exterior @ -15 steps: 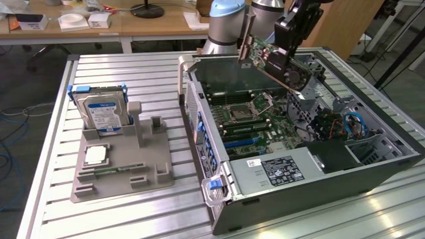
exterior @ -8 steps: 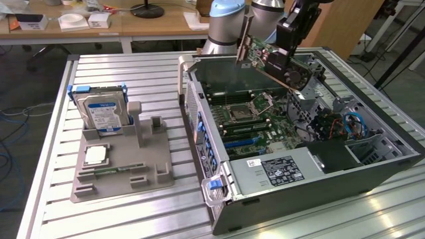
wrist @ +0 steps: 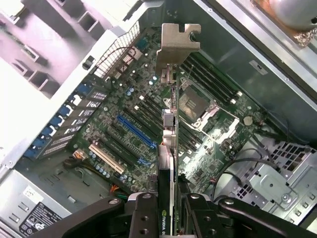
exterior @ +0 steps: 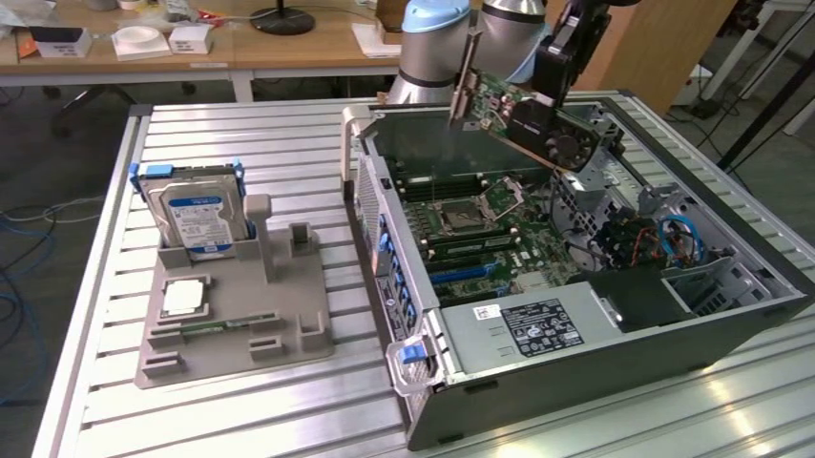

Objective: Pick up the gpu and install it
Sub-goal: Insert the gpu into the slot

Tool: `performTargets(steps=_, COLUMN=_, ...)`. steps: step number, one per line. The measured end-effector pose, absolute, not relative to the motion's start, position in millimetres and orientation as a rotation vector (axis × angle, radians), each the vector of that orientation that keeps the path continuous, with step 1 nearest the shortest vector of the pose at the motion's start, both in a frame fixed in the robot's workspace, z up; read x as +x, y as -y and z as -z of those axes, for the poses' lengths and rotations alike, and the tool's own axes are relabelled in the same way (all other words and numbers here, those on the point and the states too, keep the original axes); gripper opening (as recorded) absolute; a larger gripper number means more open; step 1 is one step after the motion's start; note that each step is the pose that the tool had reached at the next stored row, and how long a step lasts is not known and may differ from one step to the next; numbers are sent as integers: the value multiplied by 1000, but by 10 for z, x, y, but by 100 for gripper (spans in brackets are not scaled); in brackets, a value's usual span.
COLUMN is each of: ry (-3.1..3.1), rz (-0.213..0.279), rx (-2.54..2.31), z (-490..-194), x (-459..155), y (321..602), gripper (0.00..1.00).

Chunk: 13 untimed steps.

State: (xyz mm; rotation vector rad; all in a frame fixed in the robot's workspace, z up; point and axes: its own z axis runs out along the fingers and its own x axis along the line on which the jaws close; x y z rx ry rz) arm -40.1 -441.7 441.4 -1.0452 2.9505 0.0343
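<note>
the tool (exterior: 555,84) is clamped hard on the gpu (exterior: 529,113), its fingers (wrist: 143,212) pinching the card's two faces. it holds the card in the air over the open case (exterior: 382,205) — clear of the motherboard (wrist: 114,124) and tilted in the exterior view, with the silver bracket (wrist: 177,42) leading toward the case's perforated end wall. in the wrist view the card is edge-on, roughly over the long slots beside the blue slot (wrist: 134,131), and seated in none.

risks, as i judge them:
- the tilt could bring one corner of the edge connector down first, so it jams or scrapes the board.
- the bracket could snag on the case frame.
- a narrow grip on a flat card may let it pivot under pushing force.

the hard drive (exterior: 198,215) stands in its grey holder (exterior: 293,324) on the bench (exterior: 229,134) — well apart.
</note>
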Motion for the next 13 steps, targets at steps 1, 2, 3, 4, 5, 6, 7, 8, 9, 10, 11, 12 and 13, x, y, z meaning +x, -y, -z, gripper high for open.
performTargets(steps=1, ry=-2945, rz=-34, rx=-1061, z=-4415, x=-401, y=4417, gripper=26)
performTargets(steps=2, ry=-2940, rz=-35, rx=-1076, z=-4414, x=-401, y=4417, gripper=26)
performTargets(steps=3, ry=-2934, rz=-35, rx=-1092, z=-4414, x=-401, y=4417, gripper=26)
performTargets(steps=4, ry=-2928, rz=-35, rx=-1108, z=-4415, x=-401, y=4417, gripper=26)
performTargets(steps=5, ry=-2922, rz=-35, rx=-1124, z=-4414, x=-401, y=4417, gripper=26)
performTargets(steps=6, ry=-2916, rz=-35, rx=-1139, z=-4414, x=-401, y=4417, gripper=26)
performTargets(steps=7, ry=-2910, rz=-35, rx=-1156, z=-4414, x=-401, y=4417, gripper=26)
performTargets(steps=8, ry=-2904, rz=-35, rx=-1171, z=-4414, x=-401, y=4417, gripper=26)
performTargets(steps=9, ry=-2898, rz=-35, rx=-1187, z=-4414, x=-401, y=4417, gripper=26)
performTargets(steps=10, ry=-2891, rz=-35, rx=-1203, z=-4414, x=-401, y=4417, gripper=26)
performTargets(steps=11, ry=-2885, rz=-35, rx=-1218, z=-4414, x=-401, y=4417, gripper=26)
performTargets(steps=12, ry=-2878, rz=-35, rx=-1234, z=-4414, x=-401, y=4417, gripper=26)
performTargets(steps=13, ry=-2871, rz=-36, rx=-1250, z=-4414, x=-401, y=4417, gripper=26)
